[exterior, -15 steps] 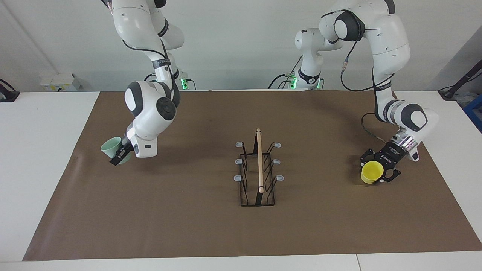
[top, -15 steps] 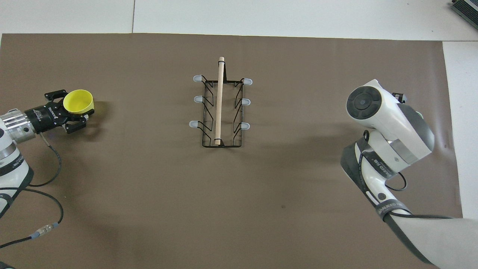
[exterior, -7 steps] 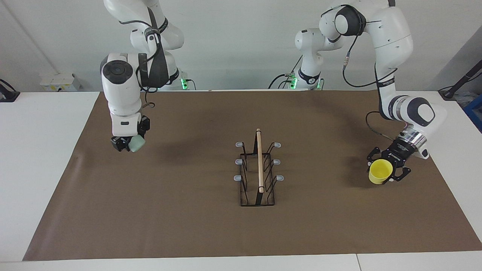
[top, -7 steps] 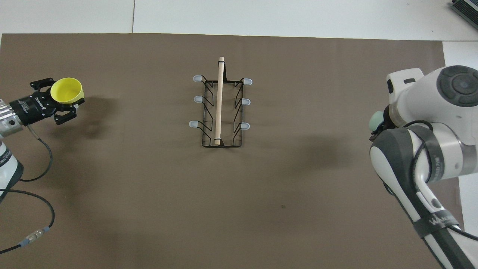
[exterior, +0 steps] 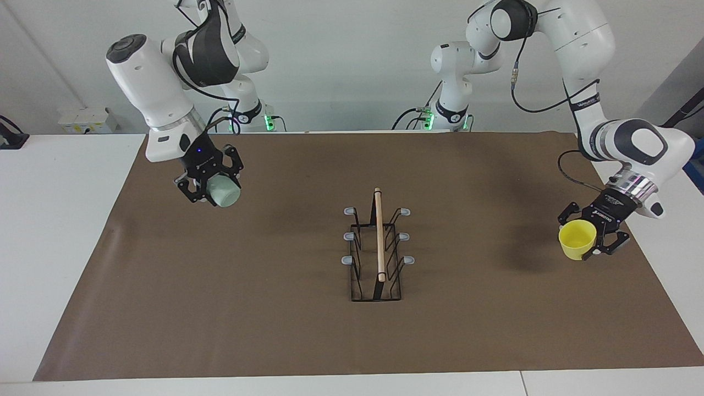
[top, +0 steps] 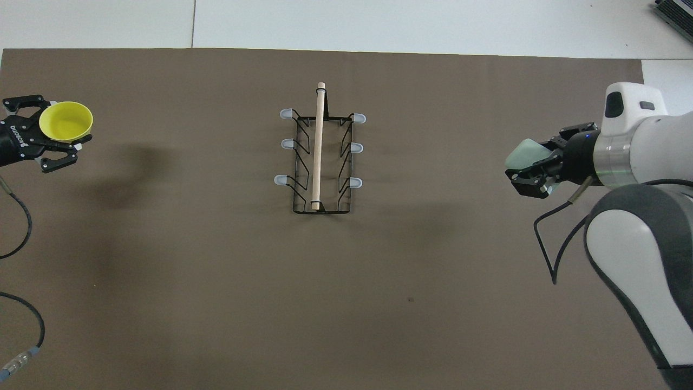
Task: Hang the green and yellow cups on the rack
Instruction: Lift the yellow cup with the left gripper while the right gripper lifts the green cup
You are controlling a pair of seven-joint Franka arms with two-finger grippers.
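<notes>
The rack (exterior: 378,247), black wire with a wooden rod on top, stands in the middle of the brown mat; all its grey-tipped pegs are bare. It also shows in the overhead view (top: 319,157). My left gripper (exterior: 584,242) is shut on the yellow cup (exterior: 575,236), held in the air over the mat's edge at the left arm's end, mouth tilted up (top: 65,119). My right gripper (exterior: 217,187) is shut on the mint green cup (exterior: 224,192), held in the air over the mat at the right arm's end, lying sideways (top: 522,154). Both cups are well apart from the rack.
The brown mat (exterior: 275,330) covers most of the white table (exterior: 55,247). A small white box (exterior: 88,118) sits at the table's edge near the robots at the right arm's end. The left arm's cable (top: 16,238) hangs over the mat.
The right arm has swung round and lifted the green cup, turning it sideways toward the rack. The left gripper has carried the yellow cup outward toward the left arm's end and upward.
</notes>
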